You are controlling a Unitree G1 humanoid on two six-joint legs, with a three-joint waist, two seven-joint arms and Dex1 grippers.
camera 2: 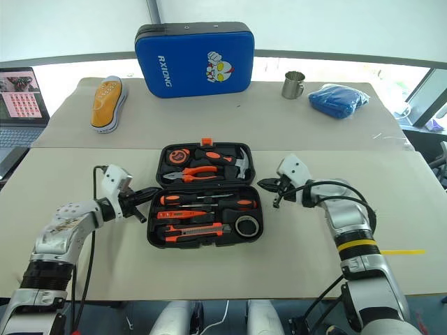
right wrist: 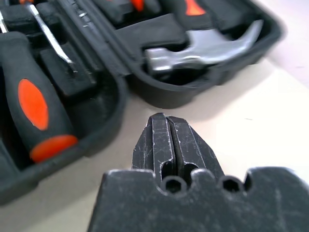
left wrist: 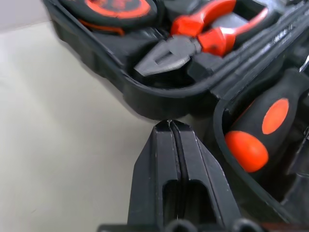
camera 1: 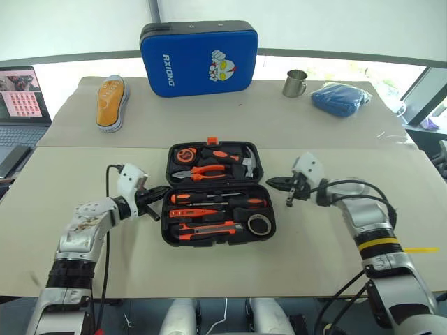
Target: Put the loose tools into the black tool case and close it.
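At open black tool case (camera 1: 218,237) sides: my left gripper (camera 1: 159,192) clenched empty at left rim; my right gripper (camera 1: 278,183) clenched empty, near right rim; bare desk (camera 1: 335,272) around.

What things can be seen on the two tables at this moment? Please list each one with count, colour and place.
black tool case: one, black, open, front table centre, tools in its slots
pliers: one, orange-black, case's far half
hammer: one, steel head, case's far half
screwdrivers: two long, black-orange, near half
utility knife: one, orange-black, near half
tape roll: one, black, near half
blue case: one, back table
shoe: one, orange-white, back left
steel mug: one, back right
blue cloth: one, beside mug
laptop: one, far left
left gripper: shut, at case's left edge
right gripper: shut, at case's right edge
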